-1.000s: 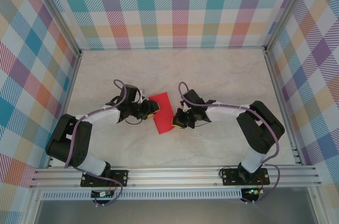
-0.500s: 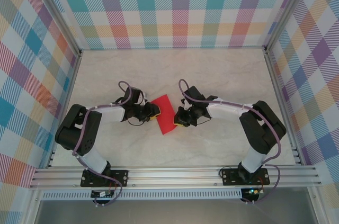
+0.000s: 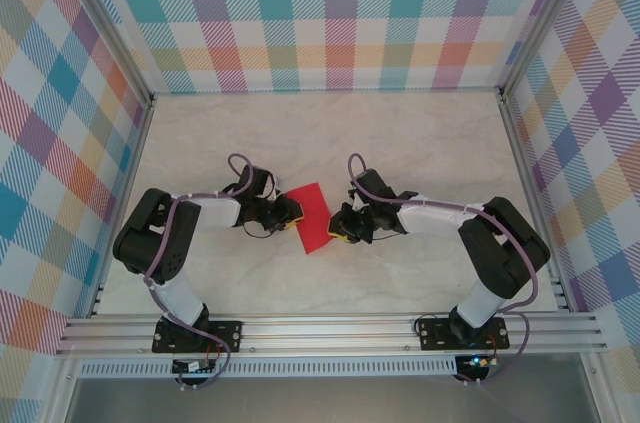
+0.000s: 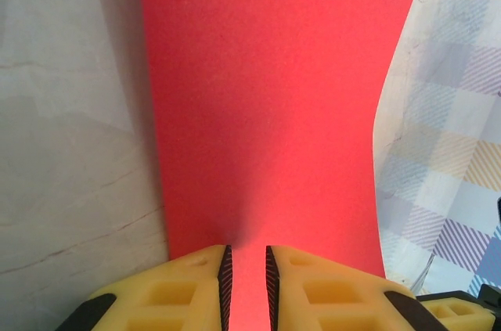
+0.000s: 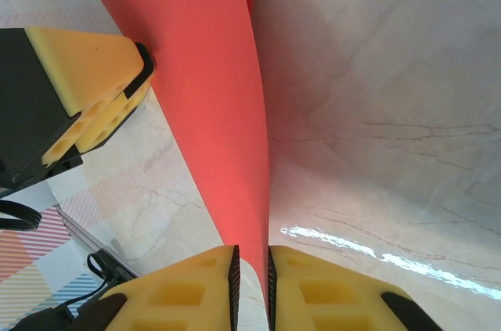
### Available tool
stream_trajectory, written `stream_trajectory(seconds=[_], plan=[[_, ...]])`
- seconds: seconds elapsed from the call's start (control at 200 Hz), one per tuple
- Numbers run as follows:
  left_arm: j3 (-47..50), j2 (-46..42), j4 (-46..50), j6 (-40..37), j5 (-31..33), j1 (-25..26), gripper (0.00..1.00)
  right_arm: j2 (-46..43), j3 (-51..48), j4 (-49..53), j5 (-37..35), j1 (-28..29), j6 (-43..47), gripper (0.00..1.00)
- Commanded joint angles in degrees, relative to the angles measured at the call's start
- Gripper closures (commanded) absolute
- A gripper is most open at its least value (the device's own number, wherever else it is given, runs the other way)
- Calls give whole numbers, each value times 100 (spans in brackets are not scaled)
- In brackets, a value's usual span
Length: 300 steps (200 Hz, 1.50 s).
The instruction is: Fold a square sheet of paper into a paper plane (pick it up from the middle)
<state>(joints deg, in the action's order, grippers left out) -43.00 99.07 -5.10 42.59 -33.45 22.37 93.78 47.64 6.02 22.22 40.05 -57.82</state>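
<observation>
The square sheet of paper (image 3: 309,217) is bright red and shows as a narrow rectangle on the marble table between both arms. My left gripper (image 3: 292,210) is at its left edge. In the left wrist view the paper (image 4: 266,96) runs between the left gripper's (image 4: 245,259) jaws, which stand a small gap apart. My right gripper (image 3: 341,227) is at the paper's right edge. In the right wrist view the paper (image 5: 207,73) stands on edge and passes between the right gripper's (image 5: 250,259) slightly parted jaws, close to one pad. The left gripper's yellow fingers (image 5: 94,84) sit at the paper's left edge.
The pale marble table (image 3: 420,143) is walled by checked panels (image 3: 330,13) at the back and sides. An aluminium rail (image 3: 330,328) carries both arm bases along the near edge.
The left jaws have narrowed around the paper's edge and the left arm's elbow has swung inward. The right jaws, shut a second ago, have parted slightly. The paper has barely shifted.
</observation>
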Motion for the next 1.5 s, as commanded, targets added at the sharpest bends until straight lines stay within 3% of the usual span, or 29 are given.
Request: stream_trajectory(seconds=[0.0, 0.32, 0.835, 1.0, 1.24, 1.495], plan=[[-139, 104, -10, -123, 9, 57, 79, -144, -75, -115, 131, -17, -194, 82], [-234, 263, 128, -231, 15, 83, 80, -111, -45, -292, 104, -16, -225, 93], [-313, 251, 228, -298, 15, 101, 82, 741, 660, -1011, 180, 20, -198, 93], [-376, 116, 251, -261, -47, 101, 81, 996, 899, -854, 251, 50, -21, 92], [-540, -171, 352, -305, 221, 68, 72, 1215, 1078, -504, 246, 78, 190, 91], [-634, 99, 444, -315, 491, 4, 76, 1324, 1159, -415, 272, 90, 305, 91]])
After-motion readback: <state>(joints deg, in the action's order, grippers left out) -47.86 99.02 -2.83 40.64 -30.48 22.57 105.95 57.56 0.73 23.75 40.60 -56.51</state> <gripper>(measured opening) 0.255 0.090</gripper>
